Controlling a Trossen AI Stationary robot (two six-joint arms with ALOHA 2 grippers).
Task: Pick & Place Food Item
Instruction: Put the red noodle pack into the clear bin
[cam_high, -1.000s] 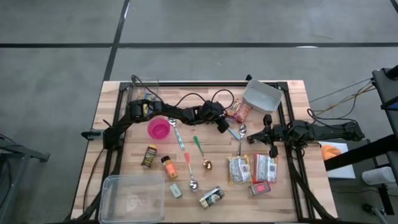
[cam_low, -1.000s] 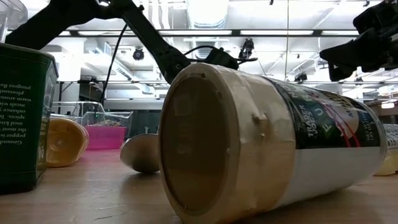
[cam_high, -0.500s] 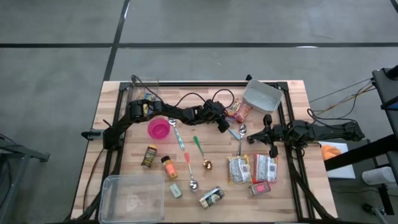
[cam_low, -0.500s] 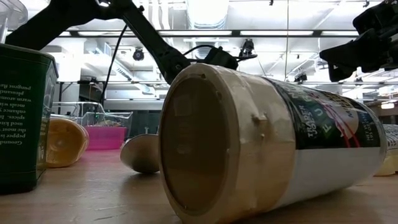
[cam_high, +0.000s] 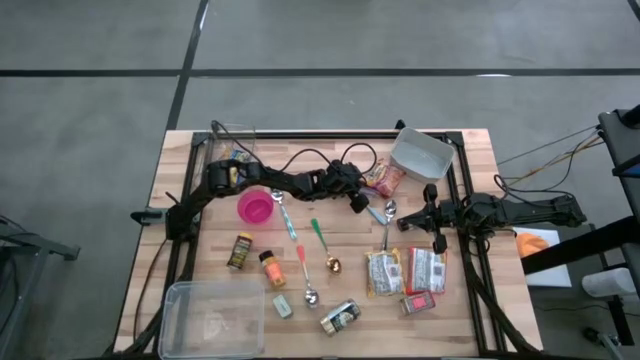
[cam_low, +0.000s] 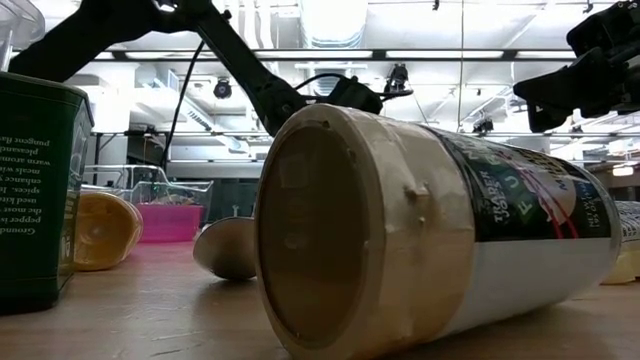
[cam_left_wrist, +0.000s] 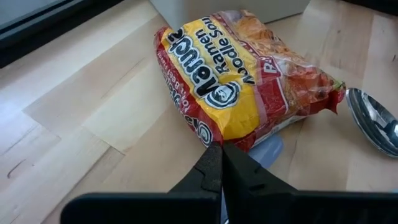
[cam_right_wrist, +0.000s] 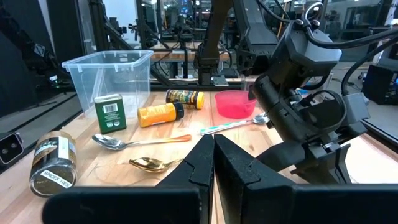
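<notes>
A red and yellow ramen noodle packet (cam_left_wrist: 239, 81) lies flat on the wooden table, close to the grey bin (cam_high: 420, 152); the high view shows the packet (cam_high: 384, 178) at the far middle. My left gripper (cam_left_wrist: 218, 148) is shut, its tips at the packet's near edge; in the high view the left gripper (cam_high: 361, 197) reaches in from the table's left. Part of the packet rests on a pale blue spoon handle (cam_left_wrist: 268, 150). My right gripper (cam_right_wrist: 213, 140) is shut and idle at the table's right side (cam_high: 403, 222). My left gripper has its shut fingers (cam_left_wrist: 209, 163) on the packet's red rim (cam_left_wrist: 205, 134), at the end nearest the arm. The fingers slant down from the table's left. Their tips cover the spot, so how much of the rim is between them does not show. The packet lies flat on the table.
A pink bowl (cam_high: 256, 207), several spoons (cam_high: 318, 237), spice jars (cam_high: 240, 252) and a clear tub (cam_high: 212, 315) fill the left and middle. Two flat packets (cam_high: 385, 272) lie near the right. A big jar (cam_low: 430, 230) on its side fills the low view.
</notes>
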